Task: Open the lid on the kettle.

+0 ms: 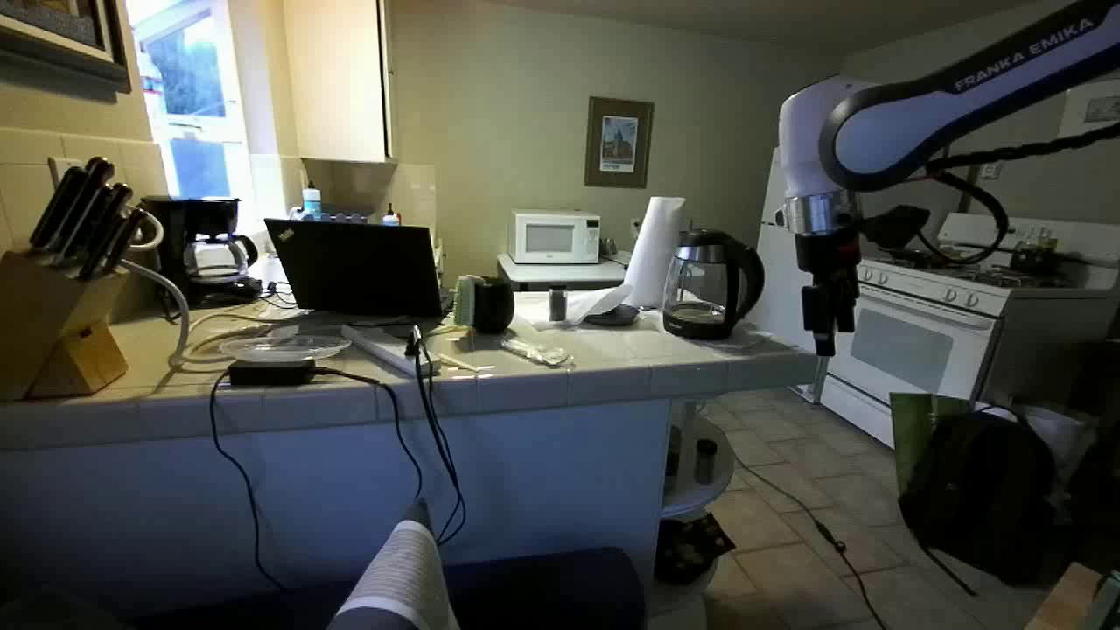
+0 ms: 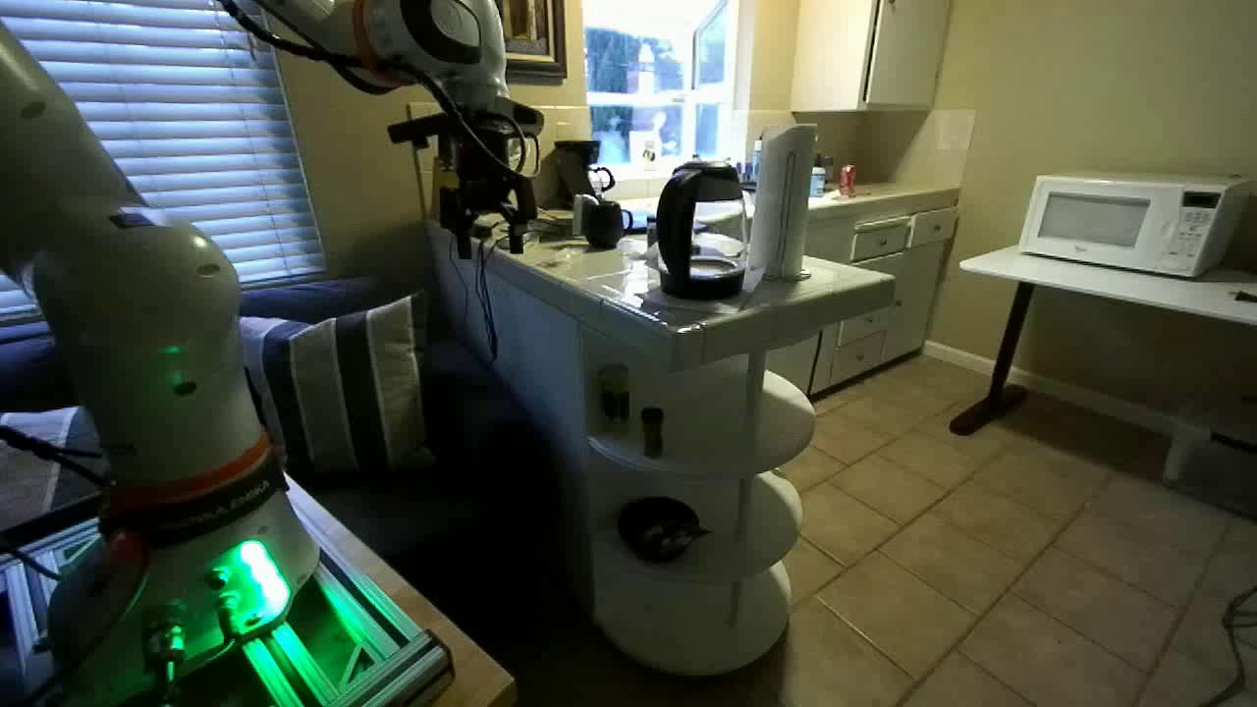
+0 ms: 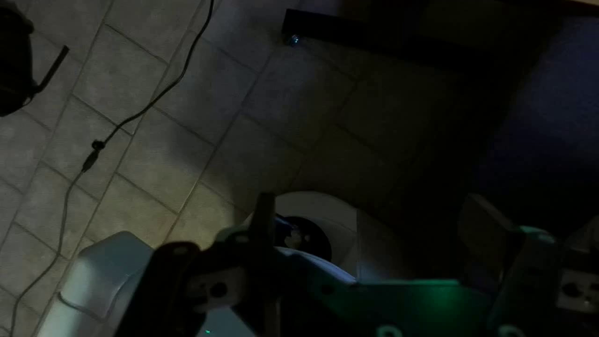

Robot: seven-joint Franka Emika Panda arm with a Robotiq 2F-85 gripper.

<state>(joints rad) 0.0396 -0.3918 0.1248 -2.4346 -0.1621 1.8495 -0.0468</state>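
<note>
- Find the lid (image 1: 705, 236) seated atop the glass electric kettle (image 1: 710, 284), well apart from the gripper (image 2: 489, 242) and off to one side.
- Expect light, stiff and smooth, perhaps slippery under the pads; likely better tilted up than pulled straight off. Cannot make out the exact way of opening.
- Take hold, probably, at the edge away from the black loop handle (image 1: 750, 280), turned toward the gripper in both exterior views.
- Lift gently: likely fragile glass underneath, liable to slide or tip on the glossy tiled counter (image 1: 612, 383).
- Note the fingers (image 3: 263, 217) spread wide with nothing between, over the tiled floor (image 3: 187, 150) in the wrist view.
- Beyond the kettle from the gripper, mind the paper towel roll (image 1: 654, 254), just beside the kettle.
</note>
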